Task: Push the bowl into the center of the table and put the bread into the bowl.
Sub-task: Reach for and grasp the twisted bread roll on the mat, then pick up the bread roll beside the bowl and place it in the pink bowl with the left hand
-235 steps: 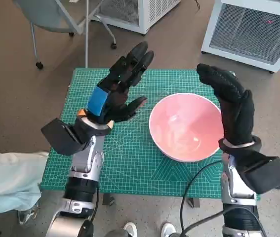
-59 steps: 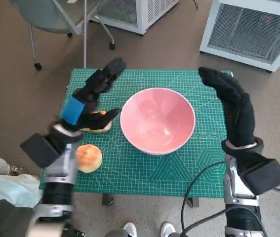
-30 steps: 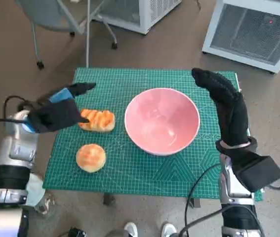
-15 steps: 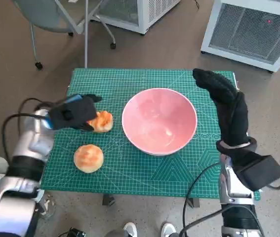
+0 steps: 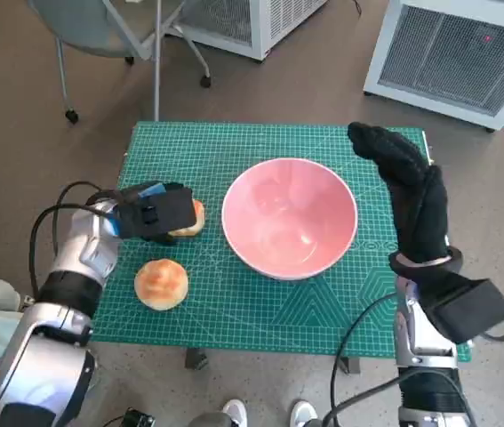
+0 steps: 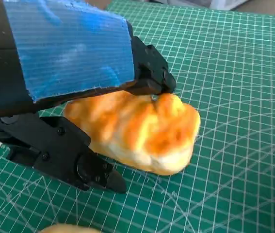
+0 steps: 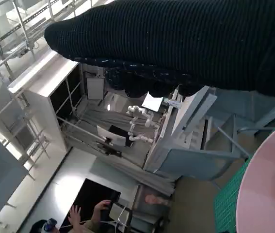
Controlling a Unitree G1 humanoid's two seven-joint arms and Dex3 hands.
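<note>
The pink bowl stands empty near the middle of the green mat; its rim shows in the right wrist view. My left hand lies over the long golden bread, left of the bowl. In the left wrist view the fingers touch the top of the bread and the thumb sits against its other side; the bread rests on the mat. A round bun lies nearer the front edge. My right hand hangs open above the bowl's right side, holding nothing.
A chair and white machine units stand on the floor beyond the table. A black cable loops by my right forearm. A person's raised hand shows far off in the right wrist view.
My left hand has swung down from the mat's left side onto the long bread and closed around it. The bowl has moved left; the bun and my right hand have stayed put.
</note>
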